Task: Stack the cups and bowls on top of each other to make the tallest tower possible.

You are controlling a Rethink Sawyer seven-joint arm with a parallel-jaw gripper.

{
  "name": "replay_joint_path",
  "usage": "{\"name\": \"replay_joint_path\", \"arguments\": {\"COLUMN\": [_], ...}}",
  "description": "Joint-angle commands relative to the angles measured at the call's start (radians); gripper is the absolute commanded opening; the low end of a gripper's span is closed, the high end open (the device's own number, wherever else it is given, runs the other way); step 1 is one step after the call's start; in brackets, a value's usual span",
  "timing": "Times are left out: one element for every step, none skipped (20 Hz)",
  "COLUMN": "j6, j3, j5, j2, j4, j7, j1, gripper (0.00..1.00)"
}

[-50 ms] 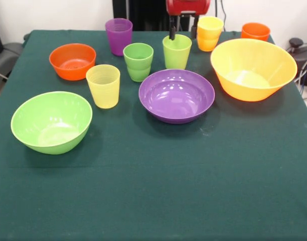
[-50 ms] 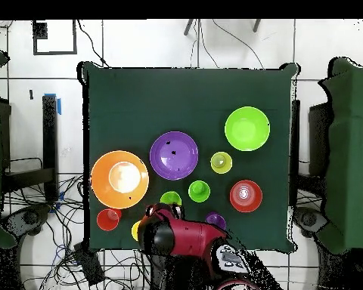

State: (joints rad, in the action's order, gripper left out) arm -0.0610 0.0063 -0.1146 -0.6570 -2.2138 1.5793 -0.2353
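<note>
Six cups stand apart and mouth up at the far side: purple [image 1: 118, 35], dark green [image 1: 138, 61], lime green [image 1: 176, 51], pale yellow [image 1: 104, 85], yellow-orange [image 1: 209, 33] and orange [image 1: 255, 31]. The bowls also sit singly: small orange [image 1: 72, 61], lime green [image 1: 51, 122], purple [image 1: 176, 95] and the largest yellow-orange [image 1: 253, 69]. No tower is in view. My gripper [image 1: 182, 32] hangs open at the lime green cup's rim, holding nothing. In the overhead view the red arm [image 2: 173, 234] covers part of the yellow-orange cup [image 2: 135, 230].
A dark green cloth covers the table [image 1: 153, 191]. Cables and a black object [image 1: 295, 42] lie off its right edge. From above, the purple bowl [image 2: 174, 155] is central and the yellow-orange bowl [image 2: 119, 179] is to its left.
</note>
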Motion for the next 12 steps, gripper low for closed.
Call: {"name": "replay_joint_path", "arguments": {"j6": [-0.103, -0.11, -0.11, -0.112, -0.112, -0.112, -0.112, -0.115, -0.12, -0.123, -0.131, -0.139], "j3": [0.012, 0.008, 0.006, 0.002, -0.001, -0.002, -0.004, -0.005, -0.007, -0.007, -0.009, -0.009], "j5": [-0.053, -0.054, -0.052, -0.052, -0.052, -0.052, -0.052, -0.054, -0.054, -0.053, -0.053, -0.052], "j2": [0.116, 0.123, 0.125, 0.127, 0.127, 0.129, 0.133, 0.136, 0.142, 0.145, 0.151, 0.154], "j4": [-0.007, -0.004, -0.001, 0.0, 0.001, 0.0, -0.002, -0.003, -0.002, -0.002, -0.002, -0.005], "j7": [0.173, 0.173, 0.172, 0.171, 0.171, 0.172, 0.173, 0.174, 0.175, 0.177, 0.181, 0.186], "j1": [0.013, 0.015, 0.017, 0.02, 0.024, 0.024, 0.025, 0.026, 0.027, 0.028, 0.03, 0.033], "gripper": [1.0, 1.0, 1.0, 1.0, 1.0, 1.0, 1.0, 1.0, 1.0, 1.0, 1.0, 1.0]}}
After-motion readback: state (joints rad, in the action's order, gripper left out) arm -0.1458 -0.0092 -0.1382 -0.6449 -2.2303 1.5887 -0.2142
